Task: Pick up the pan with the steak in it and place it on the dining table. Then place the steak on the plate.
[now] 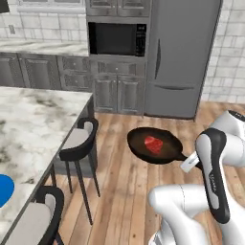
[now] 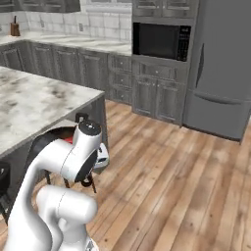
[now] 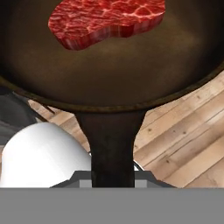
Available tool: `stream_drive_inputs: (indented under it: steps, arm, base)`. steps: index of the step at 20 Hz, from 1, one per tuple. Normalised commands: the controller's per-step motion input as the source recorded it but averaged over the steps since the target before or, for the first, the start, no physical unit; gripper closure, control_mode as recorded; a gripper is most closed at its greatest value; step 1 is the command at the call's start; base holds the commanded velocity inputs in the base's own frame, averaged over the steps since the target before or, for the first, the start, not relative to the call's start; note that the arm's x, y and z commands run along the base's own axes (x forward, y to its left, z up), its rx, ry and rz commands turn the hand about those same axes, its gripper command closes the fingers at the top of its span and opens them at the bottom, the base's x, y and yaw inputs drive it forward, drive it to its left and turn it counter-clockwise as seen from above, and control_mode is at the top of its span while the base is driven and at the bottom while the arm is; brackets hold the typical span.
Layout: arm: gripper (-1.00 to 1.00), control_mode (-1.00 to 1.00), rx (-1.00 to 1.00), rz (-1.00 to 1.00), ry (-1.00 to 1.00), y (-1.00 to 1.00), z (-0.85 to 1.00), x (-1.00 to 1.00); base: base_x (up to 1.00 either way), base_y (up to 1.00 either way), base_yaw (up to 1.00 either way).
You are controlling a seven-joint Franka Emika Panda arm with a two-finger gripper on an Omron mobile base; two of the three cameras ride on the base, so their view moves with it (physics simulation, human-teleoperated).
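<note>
The pan (image 1: 155,146) is already picked up: the gripper (image 1: 190,162) is closed tight on the end of its handle and holds it level in the air over the wooden floor (image 1: 124,191), off to the side of the bench (image 1: 33,124) and apart from it, beyond the stools (image 1: 79,143). The steak (image 1: 153,144) lies flat inside the pan, near its middle. What remains, by my reading, is nearly everything: carrying the pan across and setting it on the bench, then moving the steak onto the blue plate (image 1: 4,190), which sits at the bench's near edge.
</note>
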Motion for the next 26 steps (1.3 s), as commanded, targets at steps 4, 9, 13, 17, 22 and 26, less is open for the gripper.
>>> stream_drive_inputs:
  steps: [4, 9, 13, 17, 22, 26]
  arm:
    - [1.0, 1.0, 0.0, 0.0, 0.0, 0.0, 0.0, 0.0]
    - [1.0, 1.0, 0.0, 0.0, 0.0, 0.0, 0.0, 0.0]
    - [1.0, 1.0, 0.0, 0.0, 0.0, 0.0, 0.0, 0.0]
    - [1.0, 1.0, 0.0, 0.0, 0.0, 0.0, 0.0, 0.0]
    - [1.0, 1.0, 0.0, 0.0, 0.0, 0.0, 0.0, 0.0]
    - [1.0, 1.0, 0.0, 0.0, 0.0, 0.0, 0.0, 0.0]
  base:
    - [0.0, 0.0, 0.5]
    - [0.0, 0.0, 0.5]
    - [0.04, 0.04, 0.47]
    - [0.04, 0.04, 0.47]
    - [0.04, 0.05, 0.45]
    - [0.22, -0.03, 0.26]
